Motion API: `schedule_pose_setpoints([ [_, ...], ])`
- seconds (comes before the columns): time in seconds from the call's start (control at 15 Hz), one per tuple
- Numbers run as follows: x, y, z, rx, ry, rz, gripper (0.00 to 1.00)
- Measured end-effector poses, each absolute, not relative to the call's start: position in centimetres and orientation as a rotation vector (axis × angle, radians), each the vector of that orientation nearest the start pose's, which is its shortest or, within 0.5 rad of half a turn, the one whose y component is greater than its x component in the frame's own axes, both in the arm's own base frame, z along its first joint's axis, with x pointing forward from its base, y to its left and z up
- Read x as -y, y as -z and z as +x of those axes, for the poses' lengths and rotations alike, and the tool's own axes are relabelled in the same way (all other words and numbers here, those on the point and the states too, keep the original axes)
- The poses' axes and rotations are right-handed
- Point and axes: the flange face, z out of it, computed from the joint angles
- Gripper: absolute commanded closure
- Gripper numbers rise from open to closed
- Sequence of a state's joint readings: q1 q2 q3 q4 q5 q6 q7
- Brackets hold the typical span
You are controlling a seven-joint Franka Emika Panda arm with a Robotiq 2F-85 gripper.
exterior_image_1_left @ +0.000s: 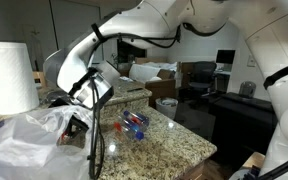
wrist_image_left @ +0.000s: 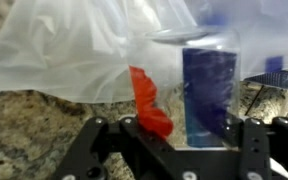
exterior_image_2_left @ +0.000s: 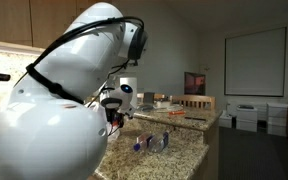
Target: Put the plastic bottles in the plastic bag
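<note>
Your hand (wrist_image_left: 191, 126) straddles a bottle (wrist_image_left: 209, 88) by the bag (wrist_image_left: 74, 50) on the worktop (wrist_image_left: 24, 135); it's gripping it.

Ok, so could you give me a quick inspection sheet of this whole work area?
Surface: speckled granite countertop.
Job's things: plastic bag crumpled on the counter; plastic bottles on the granite beside it; another bottle in front of the bag.
Clutter: paper towel roll.
Gripper: gripper straddles that blue-labelled bottle; gripping it.
Cables: black cable hanging along the arm.
Surroundings: office room with a monitor; white panel on the wall.
</note>
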State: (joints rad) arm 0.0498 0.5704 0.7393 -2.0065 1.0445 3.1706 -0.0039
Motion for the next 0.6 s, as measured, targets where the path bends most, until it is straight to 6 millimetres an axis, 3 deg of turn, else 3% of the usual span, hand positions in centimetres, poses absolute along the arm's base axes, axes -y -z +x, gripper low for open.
schedule_pose_setpoints([
  [0.27, -35.4, -29.4, 48.5, -0.472, 0.265, -2.356, 0.75],
  [0.6, -37.5, -31.7, 46.8, -0.232, 0.023, -2.303, 0.75],
])
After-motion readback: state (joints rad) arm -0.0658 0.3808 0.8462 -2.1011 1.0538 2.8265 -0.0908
